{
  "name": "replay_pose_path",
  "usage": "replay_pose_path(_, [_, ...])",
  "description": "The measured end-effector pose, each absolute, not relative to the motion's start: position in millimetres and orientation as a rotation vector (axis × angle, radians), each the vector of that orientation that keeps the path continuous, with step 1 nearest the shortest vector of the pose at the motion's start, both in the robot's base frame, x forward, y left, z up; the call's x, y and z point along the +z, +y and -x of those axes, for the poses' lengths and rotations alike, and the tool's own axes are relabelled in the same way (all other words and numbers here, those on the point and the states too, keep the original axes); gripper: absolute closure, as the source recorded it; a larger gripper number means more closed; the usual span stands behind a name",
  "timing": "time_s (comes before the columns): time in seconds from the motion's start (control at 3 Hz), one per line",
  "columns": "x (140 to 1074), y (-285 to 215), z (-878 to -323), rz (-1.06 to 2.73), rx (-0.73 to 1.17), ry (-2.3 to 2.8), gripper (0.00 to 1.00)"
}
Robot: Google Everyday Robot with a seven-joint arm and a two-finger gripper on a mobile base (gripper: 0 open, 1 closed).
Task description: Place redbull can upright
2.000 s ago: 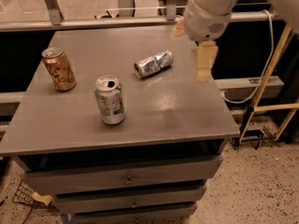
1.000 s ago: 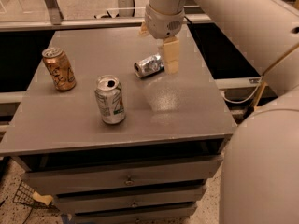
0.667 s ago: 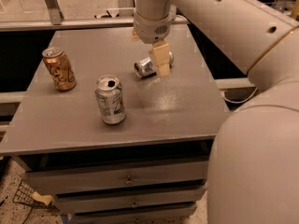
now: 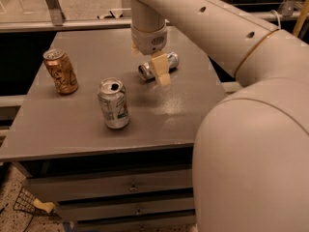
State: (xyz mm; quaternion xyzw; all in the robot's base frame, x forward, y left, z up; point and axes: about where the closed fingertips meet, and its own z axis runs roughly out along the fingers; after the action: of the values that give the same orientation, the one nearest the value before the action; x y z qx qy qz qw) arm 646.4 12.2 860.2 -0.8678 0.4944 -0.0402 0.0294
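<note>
The redbull can (image 4: 146, 70), slim and silver, lies on its side at the back middle of the grey table (image 4: 183, 110). My gripper (image 4: 149, 67) hangs straight over it from the white arm. One tan finger (image 4: 161, 71) stands in front of the can and covers its middle. The other finger shows only as a small tan piece behind the can, at the wrist's left edge. The fingers stand apart on either side of the can and do not hold it.
A wider white-green can (image 4: 114, 104) stands upright at the front middle of the table. An orange-gold can (image 4: 60, 71) stands at the left. The arm's large white body (image 4: 251, 129) fills the right side. Drawers (image 4: 130, 187) sit below the tabletop.
The arm has swung left from the table's right side and come down over the lying can. The cans have not moved.
</note>
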Motion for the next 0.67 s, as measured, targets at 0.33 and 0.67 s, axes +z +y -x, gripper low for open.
replay_pose_path(0.33, [848, 9, -657, 2.688, -0.116, 1.552, 0.0])
replay_pose_path(0.67, [842, 3, -670, 2.686, -0.119, 1.576, 0.0])
